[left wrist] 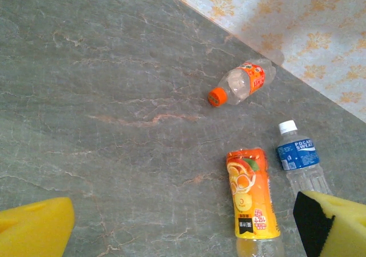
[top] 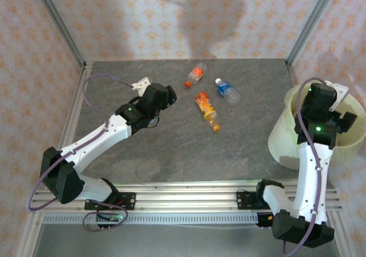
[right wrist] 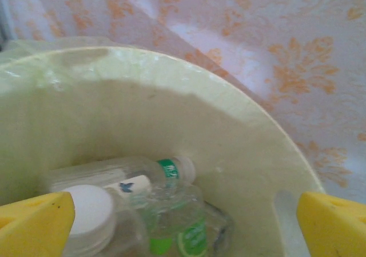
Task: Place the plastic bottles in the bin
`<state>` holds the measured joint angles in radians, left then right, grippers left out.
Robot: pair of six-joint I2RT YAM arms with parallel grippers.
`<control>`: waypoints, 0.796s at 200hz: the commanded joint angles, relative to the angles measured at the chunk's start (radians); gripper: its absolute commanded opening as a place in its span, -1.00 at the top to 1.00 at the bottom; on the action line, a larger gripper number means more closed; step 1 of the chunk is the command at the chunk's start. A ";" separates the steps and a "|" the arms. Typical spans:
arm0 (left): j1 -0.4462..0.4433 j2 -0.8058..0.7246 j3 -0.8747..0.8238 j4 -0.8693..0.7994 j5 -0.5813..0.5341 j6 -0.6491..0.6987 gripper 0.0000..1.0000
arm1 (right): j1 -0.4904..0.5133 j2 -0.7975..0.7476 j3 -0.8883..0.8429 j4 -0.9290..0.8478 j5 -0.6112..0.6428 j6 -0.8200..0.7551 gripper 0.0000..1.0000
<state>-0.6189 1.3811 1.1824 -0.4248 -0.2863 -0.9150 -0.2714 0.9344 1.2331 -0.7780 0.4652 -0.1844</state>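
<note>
**Three bottles out on the slab, more in the bin, both grippers spread wide**

The left gripper [left wrist: 183,225] hangs over the grey stone table [top: 171,148], left of centre. Its yellow fingers [left wrist: 34,228] are spread far apart with nothing between them. Ahead of it lie three of the plastic bottles, all on their sides in the far middle of the table.

- The orange-capped bottle [left wrist: 243,83] lies closest to the back edge, near the patterned wall [top: 143,17].
- The orange-label bottle [left wrist: 251,203] lies nearest the gripper, its length pointing toward the table's near edge.
- The blue-label bottle [left wrist: 298,157], white cap away from the gripper, lies just beside the orange-label bottle on its right, with a narrow strip of stone between them.

The slab is bare around this group. There is a broad stretch to the left under the left arm, and another across the near half as far as the metal rail [top: 183,191].

The bin [top: 283,140] stands at the table's right edge, close to the right corner post [top: 309,23]. The right gripper [right wrist: 183,228] is above its mouth, fingers wide apart and holding nothing. Below it, inside the pale wall, several bottles lie heaped:

- a white-capped bottle [right wrist: 86,211] at the near left
- a green-banded bottle [right wrist: 170,168] behind it
- a crushed green-label bottle [right wrist: 191,231] at the centre

The bin's far rim runs close to the wall.
</note>
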 commanded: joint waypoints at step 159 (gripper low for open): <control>0.023 -0.083 -0.167 -0.040 -0.027 -0.058 -1.00 | 0.541 0.481 0.204 0.160 -0.778 0.237 -0.99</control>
<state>-0.6067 1.3556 1.0573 -0.4397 -0.2951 -0.9279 0.2073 1.2743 1.4086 -0.6342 -0.3077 0.1246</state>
